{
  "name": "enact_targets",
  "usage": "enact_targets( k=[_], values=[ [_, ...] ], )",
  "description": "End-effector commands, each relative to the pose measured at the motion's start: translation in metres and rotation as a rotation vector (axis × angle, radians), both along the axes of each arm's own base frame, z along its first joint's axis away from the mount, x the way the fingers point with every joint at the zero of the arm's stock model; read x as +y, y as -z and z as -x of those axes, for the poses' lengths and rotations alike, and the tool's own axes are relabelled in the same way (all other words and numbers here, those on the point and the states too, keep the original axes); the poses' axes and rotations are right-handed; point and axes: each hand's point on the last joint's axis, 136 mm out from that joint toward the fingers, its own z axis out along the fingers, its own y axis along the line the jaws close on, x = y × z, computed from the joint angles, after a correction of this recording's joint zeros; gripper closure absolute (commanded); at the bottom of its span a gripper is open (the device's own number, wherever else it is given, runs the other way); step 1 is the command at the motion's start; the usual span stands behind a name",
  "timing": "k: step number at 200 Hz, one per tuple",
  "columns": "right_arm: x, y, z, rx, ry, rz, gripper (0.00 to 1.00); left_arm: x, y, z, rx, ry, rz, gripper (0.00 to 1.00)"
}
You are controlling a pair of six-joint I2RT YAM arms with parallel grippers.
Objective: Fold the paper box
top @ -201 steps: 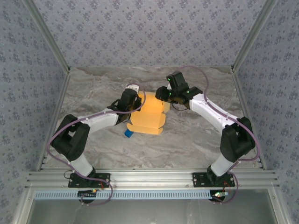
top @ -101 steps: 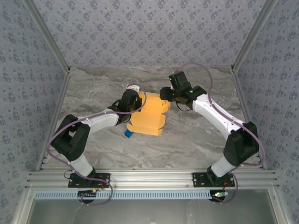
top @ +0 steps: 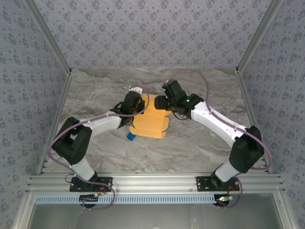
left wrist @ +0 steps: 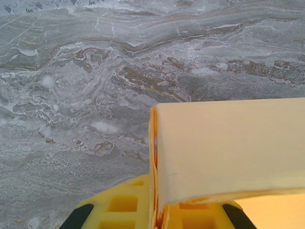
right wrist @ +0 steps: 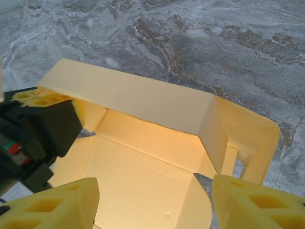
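The paper box [top: 151,123] is a yellow-orange card cut-out lying half-formed in the middle of the table. My left gripper [top: 136,106] is at its left far corner, shut on an upright side wall [left wrist: 228,148] that is pinched between the yellow fingers [left wrist: 119,207]. Over the box's far right part, my right gripper [top: 160,102] is open. In the right wrist view its fingers [right wrist: 57,205] straddle the box floor [right wrist: 143,167] with nothing between them. The back wall [right wrist: 143,98] and a right flap [right wrist: 248,133] stand up.
A small blue cube [top: 130,137] lies on the marble table [top: 200,143] against the box's near left corner. Patterned walls enclose the table on three sides. The left gripper's black body [right wrist: 43,124] sits close to the right gripper's left finger.
The right gripper has swung left from beside the box to over its far right part, and its jaws have opened wider. The left gripper and the box have stayed put.
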Motion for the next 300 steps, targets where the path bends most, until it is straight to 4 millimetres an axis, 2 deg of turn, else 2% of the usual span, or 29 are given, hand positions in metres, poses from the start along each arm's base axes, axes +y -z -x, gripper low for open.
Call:
enact_targets(
  k=[1, 51, 85, 185, 218, 223, 257, 300],
  values=[
    [-0.001, 0.014, -0.007, 0.013, 0.052, 0.015, 0.34, 0.0, -0.029, -0.002, -0.049, -0.014, 0.029, 1.0],
    [-0.002, 0.027, -0.019, 0.025, 0.084, 0.04, 0.34, -0.001, -0.03, -0.002, -0.049, -0.011, 0.032, 1.0],
    [0.006, 0.034, -0.023, 0.044, 0.074, 0.008, 0.34, -0.001, -0.029, -0.002, -0.048, -0.01, 0.03, 1.0],
    [0.038, 0.013, -0.035, -0.022, -0.035, -0.302, 0.45, -0.001, -0.026, -0.002, -0.045, -0.008, 0.028, 1.0],
    [0.035, 0.004, -0.03, -0.045, -0.052, -0.307, 0.45, -0.001, -0.027, -0.002, -0.044, -0.01, 0.027, 1.0],
    [0.029, 0.018, -0.024, -0.022, -0.044, -0.285, 0.45, -0.001, -0.027, -0.002, -0.045, -0.01, 0.027, 1.0],
    [0.008, 0.033, -0.005, -0.022, -0.053, -0.123, 0.41, 0.001, -0.028, -0.003, -0.041, -0.019, 0.025, 1.0],
    [-0.008, 0.057, 0.024, 0.008, -0.024, 0.013, 0.35, -0.001, -0.029, -0.003, -0.035, -0.023, 0.036, 1.0]
  ],
)
